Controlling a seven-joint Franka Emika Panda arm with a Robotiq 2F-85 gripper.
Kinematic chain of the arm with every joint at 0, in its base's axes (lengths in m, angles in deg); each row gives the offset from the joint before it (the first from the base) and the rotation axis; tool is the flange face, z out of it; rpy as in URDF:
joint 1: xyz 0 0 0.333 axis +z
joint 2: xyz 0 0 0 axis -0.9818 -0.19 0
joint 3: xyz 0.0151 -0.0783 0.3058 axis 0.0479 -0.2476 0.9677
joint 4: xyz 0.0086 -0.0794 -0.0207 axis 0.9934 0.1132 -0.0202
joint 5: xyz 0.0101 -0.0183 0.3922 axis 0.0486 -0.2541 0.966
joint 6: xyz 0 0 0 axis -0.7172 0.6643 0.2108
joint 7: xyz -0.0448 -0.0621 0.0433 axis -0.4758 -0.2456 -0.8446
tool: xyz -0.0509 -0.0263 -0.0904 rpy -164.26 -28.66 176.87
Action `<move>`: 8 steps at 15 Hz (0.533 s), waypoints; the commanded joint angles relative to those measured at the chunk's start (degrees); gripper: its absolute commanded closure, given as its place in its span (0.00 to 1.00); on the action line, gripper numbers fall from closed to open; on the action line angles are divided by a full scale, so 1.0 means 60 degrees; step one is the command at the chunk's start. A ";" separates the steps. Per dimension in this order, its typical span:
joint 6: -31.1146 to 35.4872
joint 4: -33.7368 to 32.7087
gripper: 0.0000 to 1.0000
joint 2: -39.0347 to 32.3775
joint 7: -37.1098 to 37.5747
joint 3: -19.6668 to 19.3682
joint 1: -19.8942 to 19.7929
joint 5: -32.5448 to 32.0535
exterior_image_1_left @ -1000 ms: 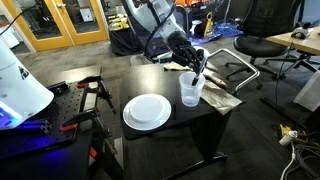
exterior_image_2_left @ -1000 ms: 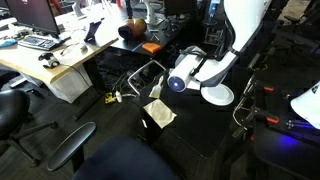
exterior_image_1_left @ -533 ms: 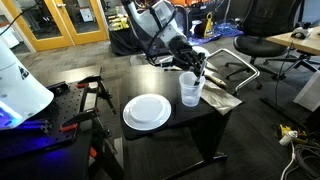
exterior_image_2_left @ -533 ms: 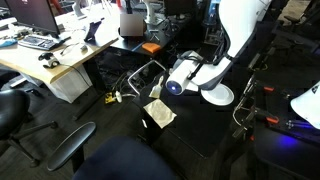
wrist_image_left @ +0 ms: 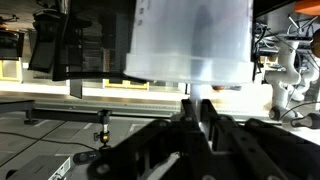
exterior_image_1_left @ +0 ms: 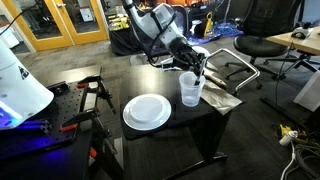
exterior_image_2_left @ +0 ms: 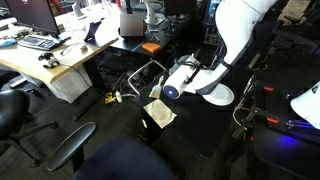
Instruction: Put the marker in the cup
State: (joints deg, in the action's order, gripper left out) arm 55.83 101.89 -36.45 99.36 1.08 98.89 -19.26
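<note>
The clear plastic cup [exterior_image_1_left: 190,91] stands on the dark table next to the white plate. My gripper [exterior_image_1_left: 198,66] hangs just above the cup's rim, its fingers closed on the thin dark marker [exterior_image_1_left: 201,75]. The marker points down into the cup's mouth. In the wrist view the cup [wrist_image_left: 190,40] fills the upper frame, just beyond my shut fingers [wrist_image_left: 194,112]; the marker itself is hard to make out there. In an exterior view my gripper [exterior_image_2_left: 172,88] hides the cup and the marker.
A round white plate [exterior_image_1_left: 147,111] lies on the table beside the cup, also in an exterior view [exterior_image_2_left: 217,96]. A crumpled cloth [exterior_image_2_left: 158,113] lies near the table edge. Office chairs [exterior_image_1_left: 250,48], desks and a clamp stand [exterior_image_1_left: 93,88] surround the small table [exterior_image_1_left: 190,125].
My gripper with the marker has come down slightly towards the cup's rim. The cup and the plate have not moved.
</note>
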 commanded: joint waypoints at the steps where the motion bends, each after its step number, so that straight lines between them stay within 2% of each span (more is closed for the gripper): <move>1: -0.0267 -0.0218 0.97 -0.0216 0.0000 -0.0289 0.0364 0.0304; 3: -0.0262 -0.0206 0.97 -0.0276 0.0000 -0.0354 0.0448 0.0352; 4: -0.0261 -0.0187 0.62 -0.0270 0.0000 -0.0366 0.0468 0.0377; 5: -0.0251 -0.0167 0.61 -0.0262 0.0000 -0.0394 0.0504 0.0398; 8: -0.0203 -0.0127 0.39 -0.0179 0.0000 -0.0519 0.0616 0.0493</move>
State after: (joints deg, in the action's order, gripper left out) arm 55.83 101.78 -37.69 99.36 -0.55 101.01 -18.02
